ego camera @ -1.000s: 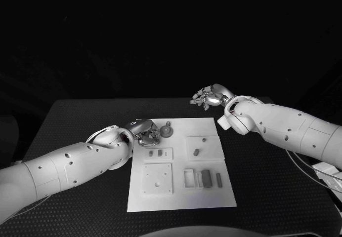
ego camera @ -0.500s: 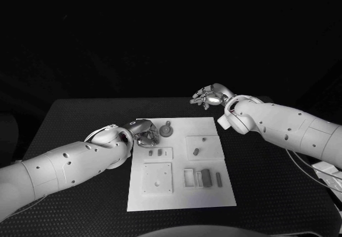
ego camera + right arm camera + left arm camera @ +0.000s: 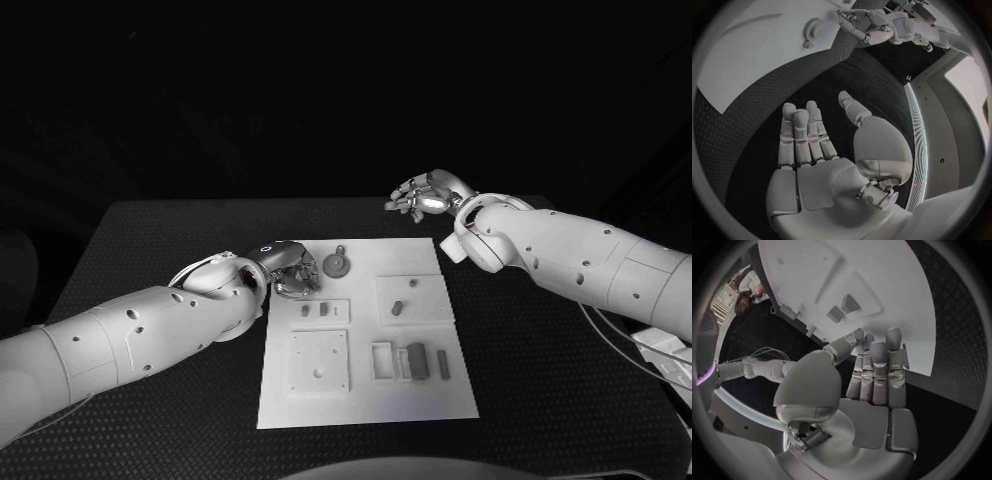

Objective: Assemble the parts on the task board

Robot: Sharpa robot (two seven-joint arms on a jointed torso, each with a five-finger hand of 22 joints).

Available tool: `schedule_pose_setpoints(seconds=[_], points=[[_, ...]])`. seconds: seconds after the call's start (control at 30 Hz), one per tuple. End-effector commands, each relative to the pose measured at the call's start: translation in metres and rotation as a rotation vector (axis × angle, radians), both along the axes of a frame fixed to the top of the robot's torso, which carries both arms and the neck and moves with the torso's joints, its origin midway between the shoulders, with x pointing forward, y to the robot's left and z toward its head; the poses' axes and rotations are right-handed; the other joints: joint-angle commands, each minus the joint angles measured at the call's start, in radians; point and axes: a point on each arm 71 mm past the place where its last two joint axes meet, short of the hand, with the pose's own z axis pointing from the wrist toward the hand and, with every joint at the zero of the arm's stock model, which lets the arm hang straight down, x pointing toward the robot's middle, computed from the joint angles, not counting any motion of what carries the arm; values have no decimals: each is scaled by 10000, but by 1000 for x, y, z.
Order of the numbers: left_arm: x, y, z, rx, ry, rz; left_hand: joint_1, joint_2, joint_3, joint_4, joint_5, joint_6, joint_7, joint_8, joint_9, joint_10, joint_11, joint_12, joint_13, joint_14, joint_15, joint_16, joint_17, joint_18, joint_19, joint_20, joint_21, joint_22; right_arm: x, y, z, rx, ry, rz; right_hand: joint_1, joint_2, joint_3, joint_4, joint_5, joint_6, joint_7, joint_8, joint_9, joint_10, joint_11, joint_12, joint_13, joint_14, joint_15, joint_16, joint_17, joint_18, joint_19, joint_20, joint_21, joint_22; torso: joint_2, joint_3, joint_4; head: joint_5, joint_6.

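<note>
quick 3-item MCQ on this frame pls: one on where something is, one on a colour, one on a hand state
1. Where is the left hand?
A. at the task board's far left corner, beside the round gear-like part
B. over the board's near right corner
C. off the table

2. What colour is the task board?
A. black
B. white
C. striped

3. What is the state of the right hand?
A. gripping a part
B. pressing on the board
C. open, holding nothing, raised beyond the board's far edge

Answers: 1 A, the head view shows it next to the round gear-like part at that corner. 2 B, the plate is white against the black table. 3 C, the right wrist view shows the fingers extended with a bare palm.
</note>
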Motion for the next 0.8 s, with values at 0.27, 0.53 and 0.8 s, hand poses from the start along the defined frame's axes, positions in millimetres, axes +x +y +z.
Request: schedule_pose_setpoints(seconds=[0.27, 0.53, 0.8], points=[[-2, -4, -1, 72, 60, -123, -4, 77, 71, 29, 67, 113, 22, 42, 13, 89, -5, -71, 10, 46, -32, 43, -19, 440, 10, -74, 57, 236, 0, 1, 0, 25, -31, 144, -68, 16, 15, 5, 35, 18, 71, -48, -15, -81, -18, 37, -16, -10, -69, 37, -11, 138, -24, 69, -62, 15, -2, 3, 1, -6, -9], [-3, -6, 0, -145, 0, -98, -11, 77, 75, 35, 67, 114, 21, 46, 11, 98, -8, -78, 13, 52, -34, 45, -22, 436, 11, -78, 64, 234, 0, 1, 0, 22, -28, 140, -68, 16, 15, 5, 35, 18, 71, -48, -15, -81, -18, 37, -16, -10, -69, 37, -11, 138, -24, 69, -62, 15, 0, -1, -4, -5, 0], [-4, -4, 1, -386, 53, 18, -18, 82, 80, 43, 66, 118, 19, 52, 9, 111, -12, -83, 17, 63, -39, 48, -25, 434, 17, -84, 72, 233, 0, 1, 0, 23, -30, 140, -68, 16, 15, 5, 35, 18, 71, -48, -15, -81, -18, 37, -17, -10, -69, 37, -11, 138, -24, 69, -62, 15, -2, -2, 0, -7, 19]])
